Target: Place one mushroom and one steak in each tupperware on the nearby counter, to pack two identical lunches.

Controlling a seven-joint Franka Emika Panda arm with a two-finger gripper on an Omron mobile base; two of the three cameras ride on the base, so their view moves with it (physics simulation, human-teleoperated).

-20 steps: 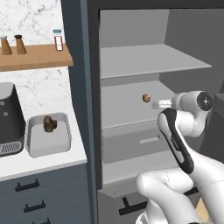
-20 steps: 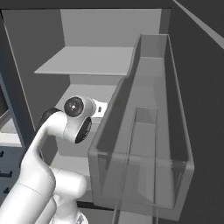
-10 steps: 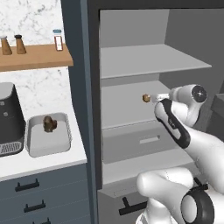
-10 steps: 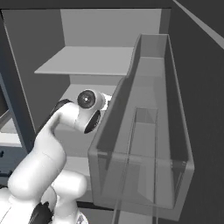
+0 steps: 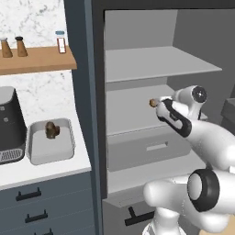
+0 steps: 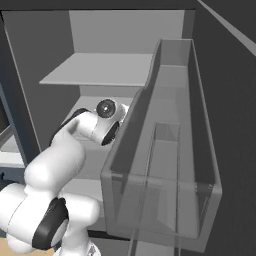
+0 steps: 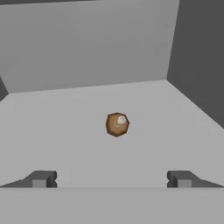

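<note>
- A simulated kitchen: a tall open fridge [image 5: 151, 69] with grey shelves stands beside a white counter [image 5: 50, 170] with dark blue-grey drawer fronts, and a wooden wall shelf [image 5: 36, 59] carrying small bottles hangs above the counter.
- The white arm reaches into the fridge at the level of the middle shelf [image 7: 87, 109], and the gripper [image 7: 111, 179] points along that shelf toward the back wall.
- The claw is spread wide and holds nothing; in the hand view its two dark fingertips [image 7: 41, 178] stand far apart at the bottom.
- A small brown mushroom [image 7: 117, 124] with a pale spot lies on the shelf straight ahead of the claw, centred between the line of the two tips and apart from them.
- In the left base view the same mushroom [image 5: 153, 103] sits just in front of the hand.
- Well off to the claw's left, outside the fridge, a pale grey tupperware [image 5: 49, 149] rests on the counter with a brown item [image 5: 51, 130] inside, looking like another mushroom.
- A black-and-grey coffee machine [image 5: 10, 124] stands just beyond the tub, further from the claw.
- On the claw's right, the open fridge door carries a clear bin [image 6: 165, 165].
</note>
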